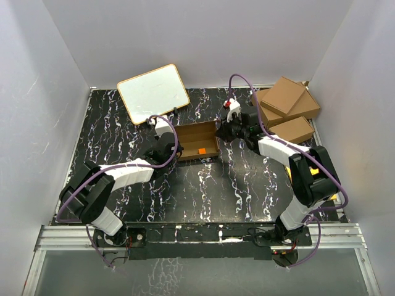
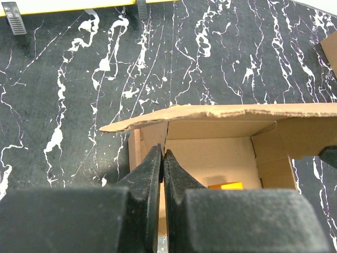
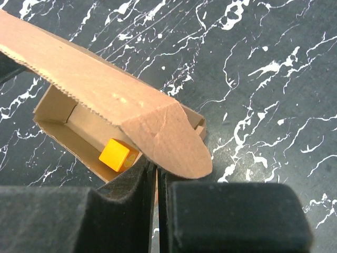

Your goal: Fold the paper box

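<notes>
I see the plain brown cardboard paper box point(image 1: 196, 137), jagged-edged flap raised, mid-way across the black marbled table point(image 1: 216, 191), left gripper point(image 2: 162, 154) at its 9 o'clock end, right gripper point(image 3: 152, 167) at 3 o'clock, both pinched shut.

1. The paper box point(image 1: 197, 140) was matt brown cardboard, its flap edge rough and serrated;
2. the table point(image 1: 210, 191) was black, marble-patterned, smooth and faintly glossy;
3. the left gripper point(image 2: 161, 154) had black, grainy, matt pads point(image 2: 142, 179).
</notes>
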`<state>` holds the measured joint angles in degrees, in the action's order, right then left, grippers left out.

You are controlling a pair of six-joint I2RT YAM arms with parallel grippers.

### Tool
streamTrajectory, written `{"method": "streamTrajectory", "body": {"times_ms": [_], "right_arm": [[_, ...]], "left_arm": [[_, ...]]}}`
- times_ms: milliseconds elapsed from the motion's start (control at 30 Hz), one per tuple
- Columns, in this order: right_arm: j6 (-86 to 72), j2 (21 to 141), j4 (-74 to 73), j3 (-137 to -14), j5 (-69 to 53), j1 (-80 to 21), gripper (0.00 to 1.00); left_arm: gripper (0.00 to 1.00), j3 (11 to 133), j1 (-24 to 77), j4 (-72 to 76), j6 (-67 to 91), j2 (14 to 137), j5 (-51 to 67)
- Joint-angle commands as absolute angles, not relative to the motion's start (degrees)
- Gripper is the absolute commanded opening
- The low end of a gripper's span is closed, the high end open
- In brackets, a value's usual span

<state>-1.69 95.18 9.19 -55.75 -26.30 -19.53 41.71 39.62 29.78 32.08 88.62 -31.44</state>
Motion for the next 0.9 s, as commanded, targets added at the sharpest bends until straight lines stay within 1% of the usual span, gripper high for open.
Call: {"method": "streamTrajectory", "body": {"times_ms": [0, 300, 867], "right_arm": [[-2.45, 92.57, 10.18, -54.01, -25.19, -21.07, 0.08], [0.27, 91.70, 10.32, -51.09, -21.32, -21.22, 0.08], [2.59, 90.85, 10.77, -49.36, -17.27, -21.14, 0.08]], "left_arm": [[0.00, 41.77, 41.09, 27.43, 33.01, 86.18, -27.72], [0.00, 40.28, 41.38, 27.17, 34.10, 85.35, -27.95], [0.01, 38.98, 41.99, 25.60, 36.16, 83.68, -28.30]]}}
